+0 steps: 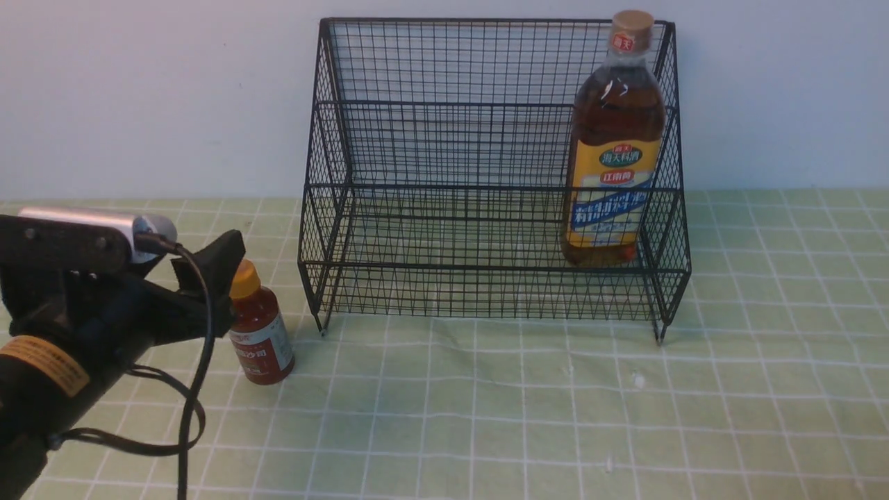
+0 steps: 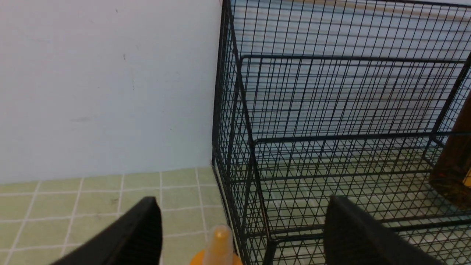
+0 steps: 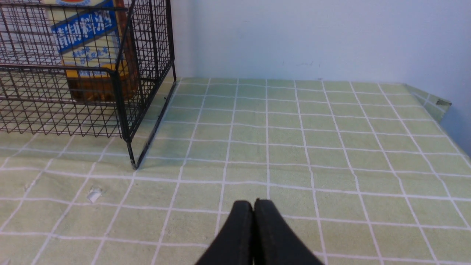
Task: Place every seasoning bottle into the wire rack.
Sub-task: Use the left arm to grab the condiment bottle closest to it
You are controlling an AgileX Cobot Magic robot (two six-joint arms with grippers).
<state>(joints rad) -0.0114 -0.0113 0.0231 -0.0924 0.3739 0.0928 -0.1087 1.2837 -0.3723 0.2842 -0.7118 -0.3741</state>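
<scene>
The small red-sauce bottle [image 1: 260,333] with a yellow nozzle cap [image 2: 220,241] stands on the tablecloth just left of the black wire rack [image 1: 444,146]. My left gripper [image 1: 223,278] is open, and its fingers [image 2: 143,228] are just short of the bottle's cap, without touching it. The tall amber bottle [image 1: 615,160] with a yellow-blue label stands upright inside the rack at its right end. It also shows in the right wrist view [image 3: 92,48] and at the edge of the left wrist view [image 2: 454,165]. My right gripper [image 3: 254,206] is shut and empty, low over the cloth to the right of the rack [image 3: 121,92].
A green checked tablecloth [image 1: 528,417] covers the table, with a pale wall behind. The rack's left wall [image 2: 235,147] stands close beside the small bottle. The table's right edge [image 3: 438,103] shows in the right wrist view. A small white speck [image 3: 94,194] lies on the cloth.
</scene>
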